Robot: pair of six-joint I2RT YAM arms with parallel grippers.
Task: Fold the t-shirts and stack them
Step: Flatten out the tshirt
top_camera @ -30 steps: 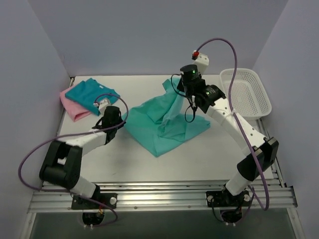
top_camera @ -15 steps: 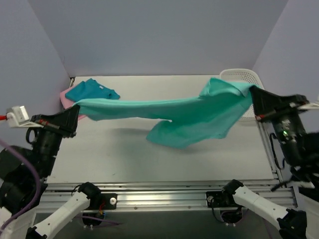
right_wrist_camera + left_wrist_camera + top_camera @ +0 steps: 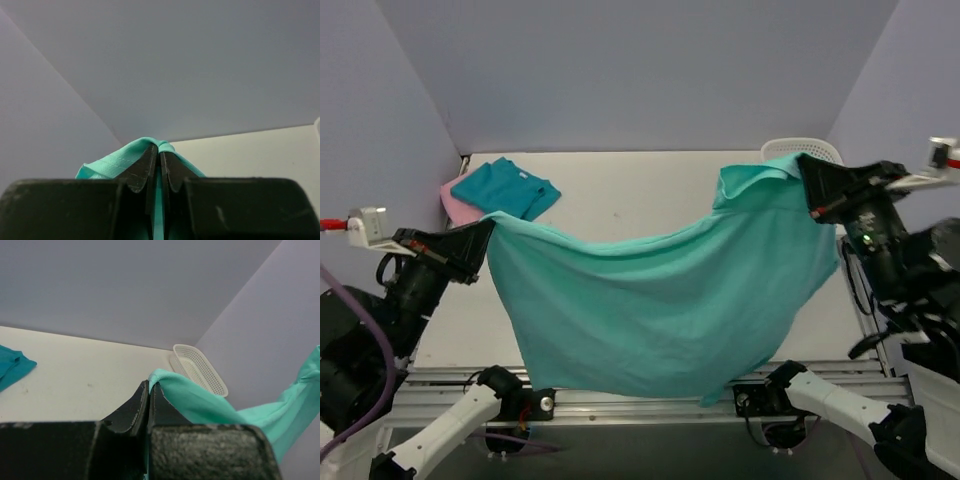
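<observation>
Above table [image 3: 620,190], green tee [image 3: 660,310] now hangs spread, no longer bunched; left gripper [image 3: 488,236] and right gripper [image 3: 806,186] clamp its corners. Lay-flat likely next.

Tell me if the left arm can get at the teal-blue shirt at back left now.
Probably not yet: the left tool is shut on a corner of the sea-green shirt, stretched across to the right tool. The teal-blue shirt lies uncovered, so it looks reachable after release.
</observation>
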